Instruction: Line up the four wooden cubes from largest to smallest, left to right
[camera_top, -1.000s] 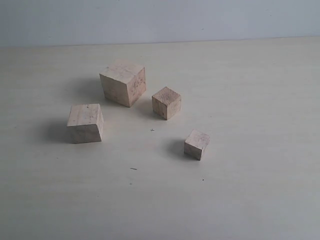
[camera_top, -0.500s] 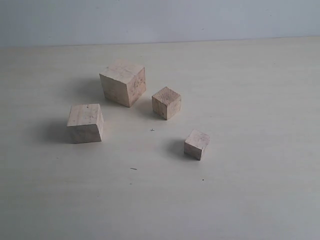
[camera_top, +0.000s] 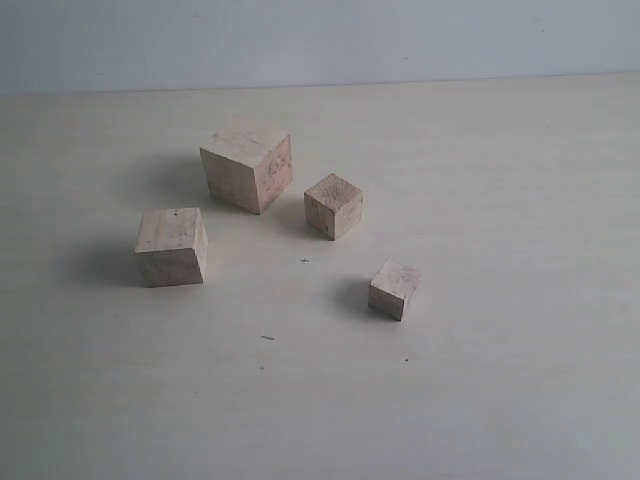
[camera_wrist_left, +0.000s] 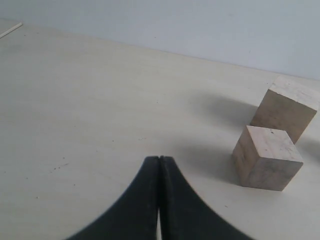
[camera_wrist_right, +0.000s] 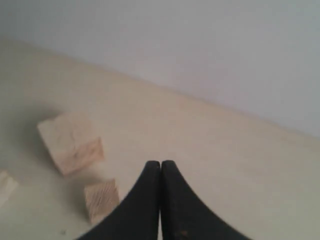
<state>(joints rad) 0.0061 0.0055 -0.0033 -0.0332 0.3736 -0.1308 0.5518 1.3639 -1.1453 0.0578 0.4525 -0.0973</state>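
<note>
Left pincer (camera_wrist_left: 159, 159) together; big cube (camera_wrist_left: 286, 107) and second cube (camera_wrist_left: 267, 157) just ahead, open table (camera_wrist_left: 90, 100) around. Right pincer (camera_wrist_right: 160, 162) together too, blurry cube (camera_wrist_right: 6, 187) cut off.

Matt rough-grained wooden cubes (camera_top: 246, 166), smooth pale matt table (camera_top: 500, 400)

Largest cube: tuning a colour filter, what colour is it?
Pale tan wood, faint grain; the largest cube shows best in the exterior view.

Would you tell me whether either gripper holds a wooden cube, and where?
Nothing is held; the black left gripper and black right gripper are shut empty.
</note>
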